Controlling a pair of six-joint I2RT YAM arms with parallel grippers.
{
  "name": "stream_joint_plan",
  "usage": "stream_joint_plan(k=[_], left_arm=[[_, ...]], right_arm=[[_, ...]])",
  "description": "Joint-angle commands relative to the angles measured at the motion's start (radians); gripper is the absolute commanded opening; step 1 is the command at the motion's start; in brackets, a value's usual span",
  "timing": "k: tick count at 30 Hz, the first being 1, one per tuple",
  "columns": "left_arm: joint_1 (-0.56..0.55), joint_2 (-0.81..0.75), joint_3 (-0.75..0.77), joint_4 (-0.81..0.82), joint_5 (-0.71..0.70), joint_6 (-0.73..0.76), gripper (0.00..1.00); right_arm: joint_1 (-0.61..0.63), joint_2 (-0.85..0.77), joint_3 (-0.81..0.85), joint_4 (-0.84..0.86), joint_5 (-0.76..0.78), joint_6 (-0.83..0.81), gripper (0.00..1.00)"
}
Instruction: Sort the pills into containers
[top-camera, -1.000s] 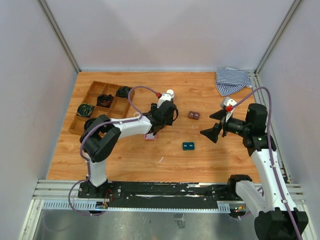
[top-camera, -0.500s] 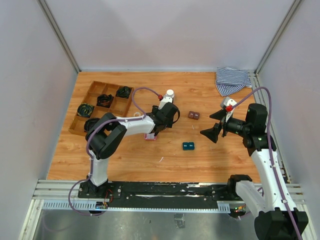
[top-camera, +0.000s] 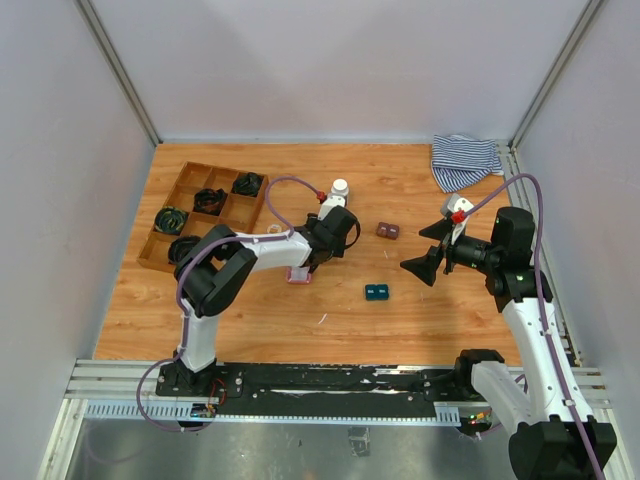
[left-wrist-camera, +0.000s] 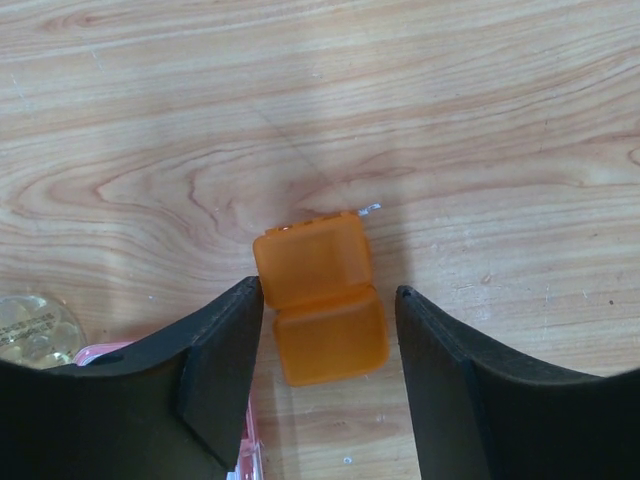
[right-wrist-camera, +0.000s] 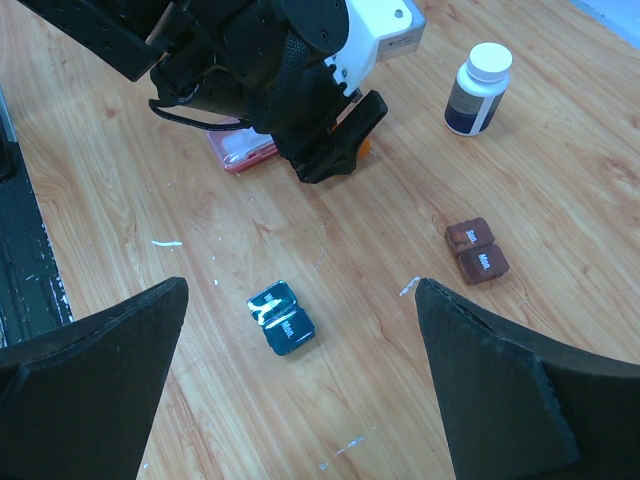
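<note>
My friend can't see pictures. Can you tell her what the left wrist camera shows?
A small orange pill case lies on a wooden table, right between the left arm's two black fingers, which are spread open on either side of it. The edge of a pink case peeks in at the lower left.

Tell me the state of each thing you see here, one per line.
left gripper: jaws open, astride the orange pill case
right gripper: jaws open, empty
orange pill case: lying flat, not gripped
brown pill case: lids shut
teal pill case: lids shut
pill bottle: upright, capped
pink pill case: partly hidden by the left gripper
</note>
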Motion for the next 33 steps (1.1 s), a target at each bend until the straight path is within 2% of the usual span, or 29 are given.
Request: stream_joint_plan(k=[1,4,12,17,23,28,31,33], left_arm=[[0.007,0.026,0.03,0.012,0.017,-0.015,0.59],[0.011,0.031,0.032,0.012,0.035,-0.016,0.55],[0.011,-0.055,0.01,0.016,0.099,-0.015,0.2],[0.011,-0.25,-0.131,0.129,0.246,-0.032,0.15],[0.012,-0.459,-0.339,0.374,0.566,-0.085,0.14],[0.012,-0.593,-0.526,0.666,0.869,-0.213,0.13],[0.012,-0.647,-0.613,0.855,0.99,-0.299,0.13],[0.012,-0.67,-0.647,0.95,1.049,-0.349,0.12]], right_arm=[[-0.006,-0.018,0.004,-0.011,-0.011,-0.008,0.98],[-0.005,-0.018,0.005,-0.011,-0.012,-0.007,0.98],[-0.005,-0.017,0.003,-0.011,-0.018,-0.006,0.98],[-0.003,-0.015,-0.001,-0.002,-0.033,0.005,0.98],[-0.002,-0.005,-0.013,0.03,-0.095,0.068,0.98],[0.002,0.003,-0.061,0.212,-0.23,0.291,0.98],[0.022,0.009,-0.098,0.372,-0.278,0.472,0.98],[0.042,0.015,-0.111,0.422,-0.27,0.529,0.98]])
